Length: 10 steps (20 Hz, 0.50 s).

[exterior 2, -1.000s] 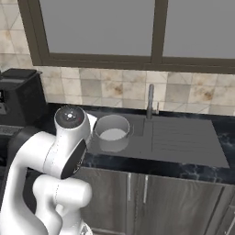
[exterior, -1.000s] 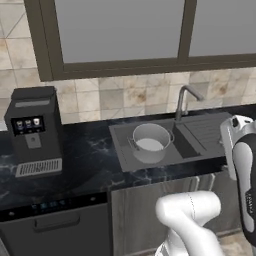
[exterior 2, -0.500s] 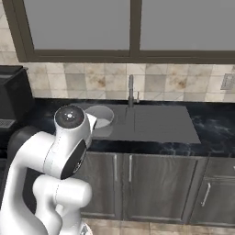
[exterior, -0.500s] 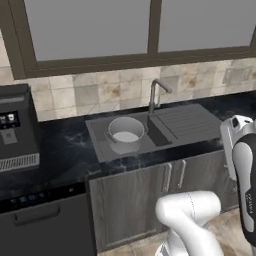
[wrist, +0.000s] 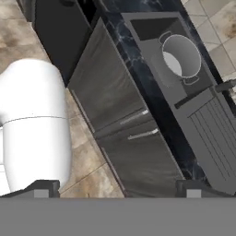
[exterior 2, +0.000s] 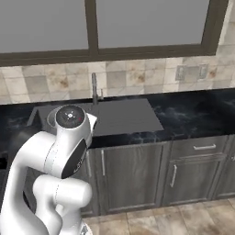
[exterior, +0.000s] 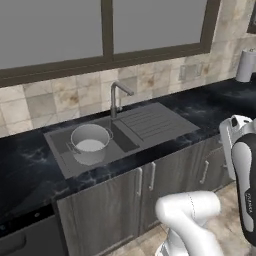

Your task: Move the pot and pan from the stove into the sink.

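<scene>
While wide apart and empty, gripper (wrist: 117, 188) well away from pot (wrist: 182, 56) upright inside sink (wrist: 152, 28).

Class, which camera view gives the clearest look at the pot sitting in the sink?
The left base view: the pot stands unobstructed in the sink. The hand view shows it tilted, farther off; in the right base view the arm covers that spot.

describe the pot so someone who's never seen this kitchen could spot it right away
Under the wide window, a dark counter holds a grey sink with a curved faucet. The pot stands upright in the basin, left of the ribbed drainboard. It is the one tall silver-grey cylinder there, open-topped, with two small loop handles on its sides.
</scene>
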Tool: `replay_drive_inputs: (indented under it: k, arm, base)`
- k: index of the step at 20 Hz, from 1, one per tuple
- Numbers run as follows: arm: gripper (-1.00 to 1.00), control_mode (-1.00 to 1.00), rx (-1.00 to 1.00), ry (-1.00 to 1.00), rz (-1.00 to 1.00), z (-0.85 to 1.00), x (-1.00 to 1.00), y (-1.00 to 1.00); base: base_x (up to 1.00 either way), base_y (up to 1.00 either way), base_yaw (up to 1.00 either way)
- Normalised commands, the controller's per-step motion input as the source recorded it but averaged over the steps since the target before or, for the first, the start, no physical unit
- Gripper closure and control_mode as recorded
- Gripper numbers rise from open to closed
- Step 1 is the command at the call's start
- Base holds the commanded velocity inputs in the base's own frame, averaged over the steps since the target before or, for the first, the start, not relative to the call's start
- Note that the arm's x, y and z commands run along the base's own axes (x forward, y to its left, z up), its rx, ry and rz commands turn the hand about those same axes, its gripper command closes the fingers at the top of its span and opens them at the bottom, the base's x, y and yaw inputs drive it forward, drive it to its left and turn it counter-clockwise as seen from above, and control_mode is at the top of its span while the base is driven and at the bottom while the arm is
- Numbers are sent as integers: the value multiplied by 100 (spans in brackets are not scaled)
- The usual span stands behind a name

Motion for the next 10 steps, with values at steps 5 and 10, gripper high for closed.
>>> replay_drive_inputs:
  k: [5,10]
  arm:
    - [-100,100,0,0,0,0,0,0]
    - [-100,100,0,0,0,0,0,0]
  base:
    - [0,-31,-41]
    - [0,-29,-43]
